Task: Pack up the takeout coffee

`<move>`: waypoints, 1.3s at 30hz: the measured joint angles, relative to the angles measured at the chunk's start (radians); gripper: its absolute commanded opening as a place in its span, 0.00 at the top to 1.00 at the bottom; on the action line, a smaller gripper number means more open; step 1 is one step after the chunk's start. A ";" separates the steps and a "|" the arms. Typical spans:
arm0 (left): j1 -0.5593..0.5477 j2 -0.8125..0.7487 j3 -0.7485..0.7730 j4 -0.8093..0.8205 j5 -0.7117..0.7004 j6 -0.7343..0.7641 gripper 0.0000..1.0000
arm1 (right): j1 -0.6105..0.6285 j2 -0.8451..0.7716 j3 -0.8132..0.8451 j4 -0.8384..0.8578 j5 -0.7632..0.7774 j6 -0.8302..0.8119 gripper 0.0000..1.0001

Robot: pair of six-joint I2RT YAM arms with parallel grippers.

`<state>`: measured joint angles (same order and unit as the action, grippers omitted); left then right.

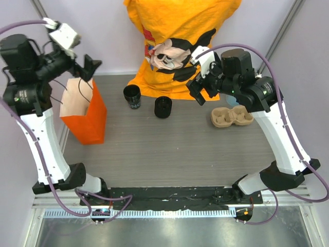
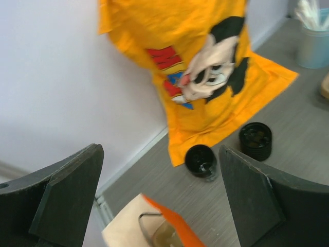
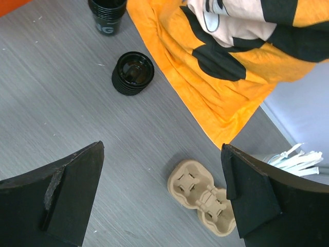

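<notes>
Bag (image 1: 87,121) stands upright just under the released left pincer (image 1: 86,69); coffee is not clearly visible, perhaps inside; right pincer (image 1: 199,87) also released.

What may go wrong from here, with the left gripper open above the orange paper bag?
1. The left gripper hangs close to the handles of the orange paper bag; lifting away, it might snag one and tip the bag near the left edge of the table.
2. The bag's inside is unclear in the left wrist view, so tilted contents may go unnoticed.

The orange bag (image 2: 177,229) is blurred and cropped.
</notes>
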<state>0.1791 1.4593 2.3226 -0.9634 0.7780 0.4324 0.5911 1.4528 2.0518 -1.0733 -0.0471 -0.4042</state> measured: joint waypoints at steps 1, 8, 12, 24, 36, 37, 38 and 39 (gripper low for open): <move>-0.041 0.006 0.002 -0.014 -0.012 0.017 0.00 | -0.011 0.000 -0.007 0.005 -0.004 0.002 0.00; -0.364 0.122 -0.100 -0.080 -0.266 0.101 0.00 | -0.099 -0.003 -0.106 0.071 -0.057 0.018 0.00; -0.408 0.227 -0.152 -0.086 -0.340 0.094 0.04 | -0.121 -0.002 -0.173 0.095 -0.086 0.020 0.00; -0.407 0.497 -0.097 -0.090 -0.366 0.042 0.30 | -0.158 0.000 -0.240 0.154 -0.153 0.041 0.00; -0.407 0.684 -0.049 -0.165 -0.410 -0.019 0.47 | -0.168 0.001 -0.245 0.166 -0.188 0.048 0.00; -0.407 0.685 -0.049 -0.167 -0.415 -0.026 0.46 | -0.168 0.001 -0.245 0.166 -0.190 0.049 0.00; -0.407 0.686 -0.049 -0.170 -0.420 -0.031 0.47 | -0.168 0.001 -0.245 0.166 -0.192 0.050 0.00; -0.407 0.685 -0.051 -0.170 -0.420 -0.035 0.48 | -0.168 0.001 -0.245 0.166 -0.192 0.050 0.00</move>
<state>-0.2279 2.1445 2.2715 -1.1336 0.3576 0.3977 0.4229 1.4540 1.8072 -0.9073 -0.2394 -0.3538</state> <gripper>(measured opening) 0.537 0.996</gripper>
